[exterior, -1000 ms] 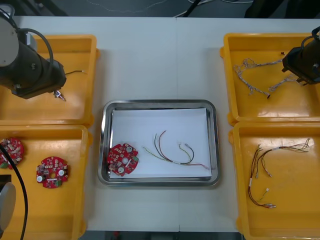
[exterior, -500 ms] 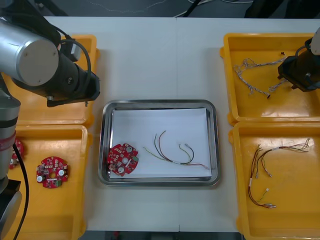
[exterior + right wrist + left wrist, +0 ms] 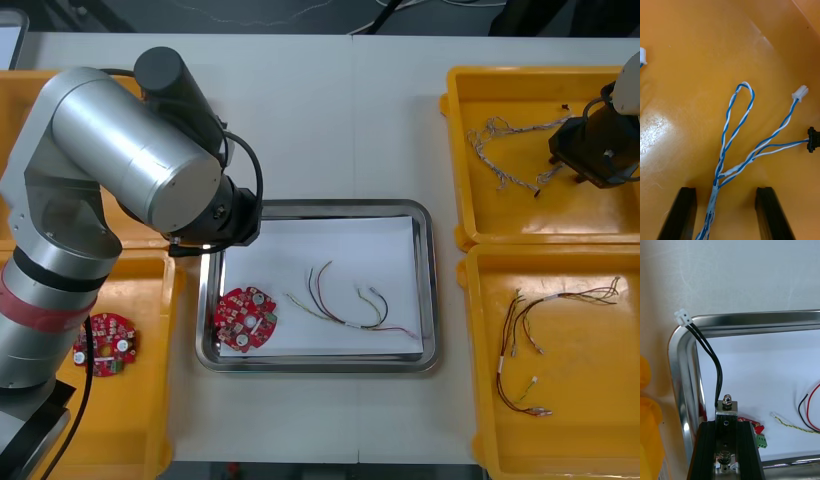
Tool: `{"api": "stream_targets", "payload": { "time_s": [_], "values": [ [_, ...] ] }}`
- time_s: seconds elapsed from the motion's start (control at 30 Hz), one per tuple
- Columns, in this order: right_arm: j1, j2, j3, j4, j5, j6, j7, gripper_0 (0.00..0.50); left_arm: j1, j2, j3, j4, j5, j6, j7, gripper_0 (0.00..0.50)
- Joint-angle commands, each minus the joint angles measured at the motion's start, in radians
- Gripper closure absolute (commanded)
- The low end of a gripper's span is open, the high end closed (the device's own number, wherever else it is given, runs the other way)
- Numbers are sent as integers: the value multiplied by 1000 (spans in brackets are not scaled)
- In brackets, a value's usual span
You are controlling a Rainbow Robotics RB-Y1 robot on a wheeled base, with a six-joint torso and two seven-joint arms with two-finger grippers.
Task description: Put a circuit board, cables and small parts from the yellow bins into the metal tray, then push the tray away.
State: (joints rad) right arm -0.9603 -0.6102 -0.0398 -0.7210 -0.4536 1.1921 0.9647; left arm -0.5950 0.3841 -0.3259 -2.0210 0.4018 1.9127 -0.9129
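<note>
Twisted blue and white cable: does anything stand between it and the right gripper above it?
Nothing visible does. The right gripper is open over the twisted blue and white cable, which runs between its fingers on the yellow bin's floor. The left gripper is over the tray.

1. Left arm point(image 3: 130, 150): silver cylindrical links, black joint housing, red band point(image 3: 30, 305), looped black cable point(image 3: 258, 180).
2. Right arm point(image 3: 600, 150): black wrist housing.
3. Right end effector point(image 3: 726, 189): two flat, black, square-tipped fingers point(image 3: 683, 213).

Tray point(image 3: 318, 206) between the bins point(image 3: 455, 160); inside, board point(image 3: 245, 318) left of cables point(image 3: 345, 308) (by the left wall)
</note>
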Motion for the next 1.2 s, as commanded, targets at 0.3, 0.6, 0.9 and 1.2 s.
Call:
{"api": "stream_targets", "payload": {
  "time_s": [0.3,0.6,0.9,1.2],
  "values": [
    [-44,13,-26,0,-4,-8,45,500,-2,-34,-93,-36,-58,7,89,500],
    [-51,-23,-25,-60,4,14,190,500,35,-25,-127,-10,-84,-12,75,500],
    [-51,-46,-61,-199,9,195,338,500,40,-25,-148,67,-93,-110,57,500],
    [-51,-46,-106,-330,10,374,453,500,40,-25,-162,140,-95,-169,31,500]
  ]
}}
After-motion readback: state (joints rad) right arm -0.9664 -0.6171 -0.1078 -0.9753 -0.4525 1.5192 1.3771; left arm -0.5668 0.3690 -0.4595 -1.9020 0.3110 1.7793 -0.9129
